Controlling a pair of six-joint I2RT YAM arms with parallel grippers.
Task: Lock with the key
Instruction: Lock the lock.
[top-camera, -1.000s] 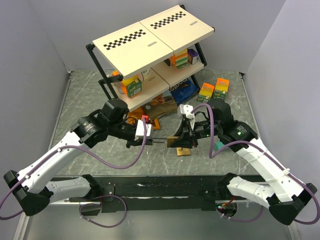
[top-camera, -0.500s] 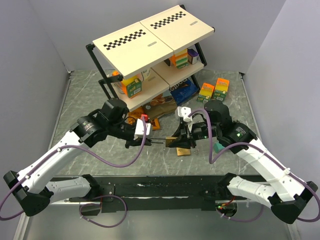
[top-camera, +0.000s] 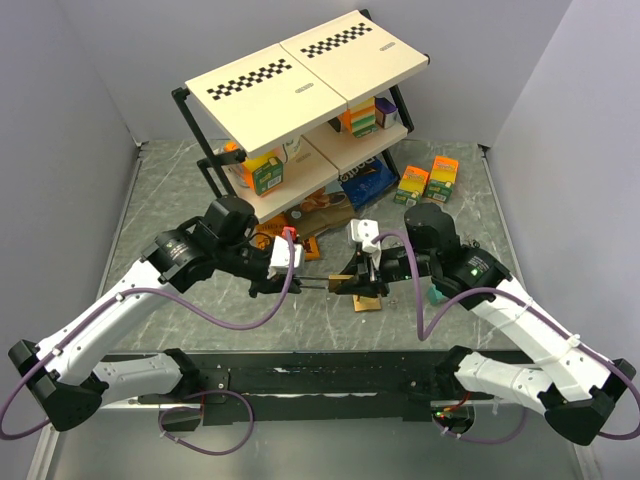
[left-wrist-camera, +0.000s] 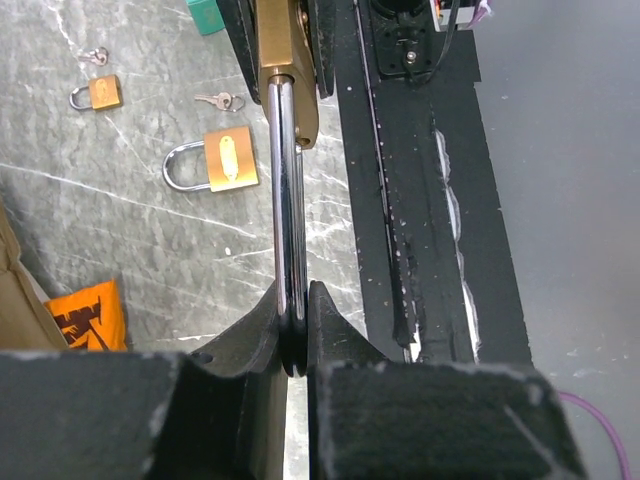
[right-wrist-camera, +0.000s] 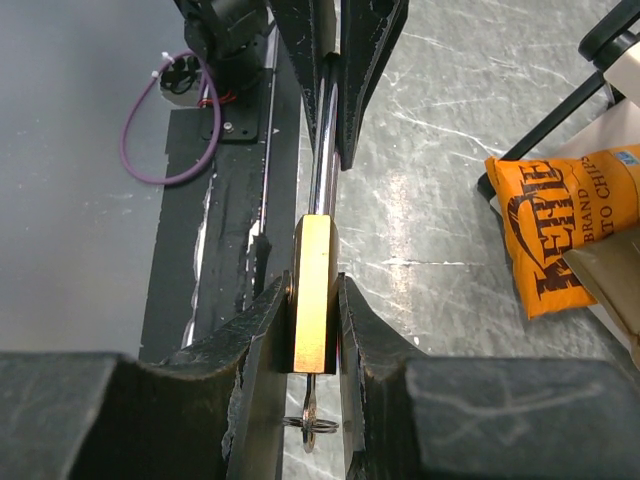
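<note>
Over grey marbled tabletop (top-camera: 160, 200), left gripper (left-wrist-camera: 293, 302) clamps the chrome steel shackle (left-wrist-camera: 288, 200), right gripper (right-wrist-camera: 312, 292) clenches the rectangular brass padlock body (right-wrist-camera: 314, 240), so press them together dead straight.

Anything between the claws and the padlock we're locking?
Nothing visible. The left claw pinches the steel shackle of the brass padlock, and the right claw clamps its body; no other object sits between them.

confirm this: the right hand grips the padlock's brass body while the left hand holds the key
Not quite. The left hand pinches the padlock's steel shackle, not the key, as the left wrist view shows. The right hand does grip the brass body.
</note>
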